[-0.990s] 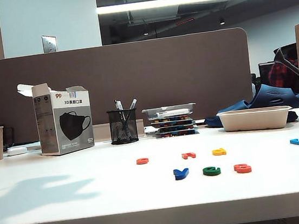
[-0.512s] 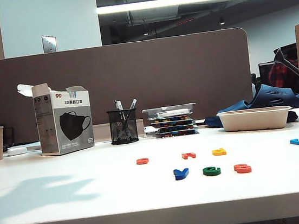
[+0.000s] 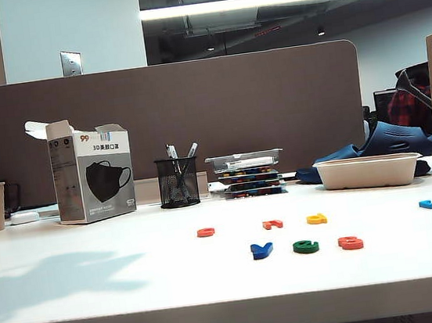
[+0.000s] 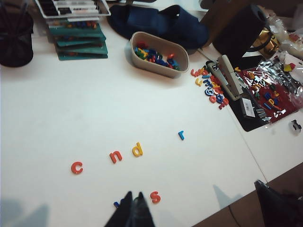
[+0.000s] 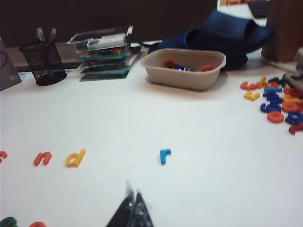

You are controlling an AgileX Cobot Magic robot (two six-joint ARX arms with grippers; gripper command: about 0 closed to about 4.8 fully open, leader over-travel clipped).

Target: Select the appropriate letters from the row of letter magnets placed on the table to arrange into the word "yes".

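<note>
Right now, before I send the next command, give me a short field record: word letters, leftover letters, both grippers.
word row: blue y, green e, red-orange s, side by side at the front of the table
leftover row: red-orange c, red-orange n, yellow d, light blue r, behind the word row
left gripper: shut, empty, above the word row
right gripper: shut, empty, in front of the letters, well short of the r
bowl: holds spare letters
</note>
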